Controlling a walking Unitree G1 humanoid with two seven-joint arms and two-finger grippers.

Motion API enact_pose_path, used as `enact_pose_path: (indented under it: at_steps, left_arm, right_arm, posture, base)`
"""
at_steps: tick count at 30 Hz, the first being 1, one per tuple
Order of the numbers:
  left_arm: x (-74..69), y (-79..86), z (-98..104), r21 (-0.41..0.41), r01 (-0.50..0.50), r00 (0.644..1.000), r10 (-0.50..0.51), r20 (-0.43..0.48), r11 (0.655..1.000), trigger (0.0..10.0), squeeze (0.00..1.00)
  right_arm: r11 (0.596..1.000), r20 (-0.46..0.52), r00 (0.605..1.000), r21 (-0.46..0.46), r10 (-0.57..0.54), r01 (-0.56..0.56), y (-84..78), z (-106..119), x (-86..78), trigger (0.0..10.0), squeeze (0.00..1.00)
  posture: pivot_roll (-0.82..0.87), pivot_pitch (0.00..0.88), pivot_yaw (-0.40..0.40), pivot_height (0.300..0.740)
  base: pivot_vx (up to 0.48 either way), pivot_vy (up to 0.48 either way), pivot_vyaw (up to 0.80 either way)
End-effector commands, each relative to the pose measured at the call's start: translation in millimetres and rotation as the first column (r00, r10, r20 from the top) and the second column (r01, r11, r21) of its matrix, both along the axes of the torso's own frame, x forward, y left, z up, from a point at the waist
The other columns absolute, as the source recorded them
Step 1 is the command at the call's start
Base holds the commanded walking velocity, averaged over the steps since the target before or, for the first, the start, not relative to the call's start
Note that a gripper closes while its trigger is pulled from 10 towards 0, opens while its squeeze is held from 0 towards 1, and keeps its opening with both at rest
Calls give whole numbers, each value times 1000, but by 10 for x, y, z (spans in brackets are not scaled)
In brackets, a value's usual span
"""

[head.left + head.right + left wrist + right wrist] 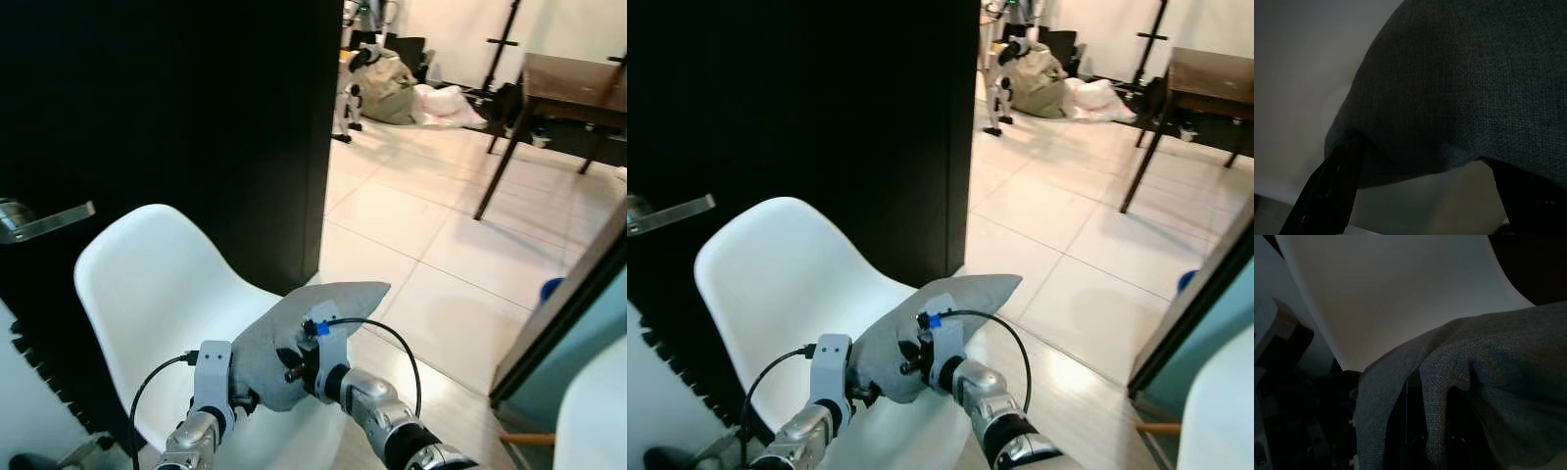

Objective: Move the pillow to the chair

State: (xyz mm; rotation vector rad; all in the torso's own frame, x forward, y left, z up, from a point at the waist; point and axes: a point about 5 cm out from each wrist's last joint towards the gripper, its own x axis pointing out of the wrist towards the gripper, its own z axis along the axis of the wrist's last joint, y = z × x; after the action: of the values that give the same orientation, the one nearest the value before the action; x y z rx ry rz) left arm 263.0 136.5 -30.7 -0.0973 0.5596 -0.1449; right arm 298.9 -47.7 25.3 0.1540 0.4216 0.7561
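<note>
Your left claw [245,399] is open against the grey pillow [299,333] and your right claw is pinching it between its fingers, holding it just above the seat of the white chair [167,294]. The carrying looks nearly done; you are left with lowering it beneath the claws and letting go.

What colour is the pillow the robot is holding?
Grey, a plain woven fabric. The pillow shows best in the left eye view, over the white chair.

Grey fabric pillow [294,333] held tilted above seat; white chair [157,284] upright
</note>
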Motion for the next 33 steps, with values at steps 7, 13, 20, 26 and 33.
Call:
enact_pose_path:
  at_steps: [7,13,20,26,33]
  left_arm:
    - [121,-89,127,-12,12,997,-11,81,1000,10000,0]
    - [96,-123,108,-14,30,997,-29,76,999,10000,0]
    - [103,-153,118,-8,68,994,-67,81,998,10000,0]
    - [104,-176,118,6,86,993,-86,78,996,10000,0]
    - [118,-186,131,-1,70,994,-70,84,998,10000,0]
  right_arm:
    - [999,29,999,20,27,-28,97,71,28,10000,0]
    - [999,32,999,-28,-33,34,-29,24,42,10000,0]
    - [982,38,988,-109,-150,153,-176,-21,83,10000,0]
    - [982,43,984,-66,-173,176,-220,21,120,10000,0]
    - [978,73,980,-84,-185,190,-243,44,142,10000,0]
  posture:
    - [54,0,-55,740]
    - [47,0,-48,740]
    - [44,0,-45,740]
    - [42,0,-42,740]
    - [39,0,-36,740]
  base:
    - [0,0,765]
    - [0,0,769]
    - [0,-41,556]
    - [0,-447,0]
    - [0,-137,664]
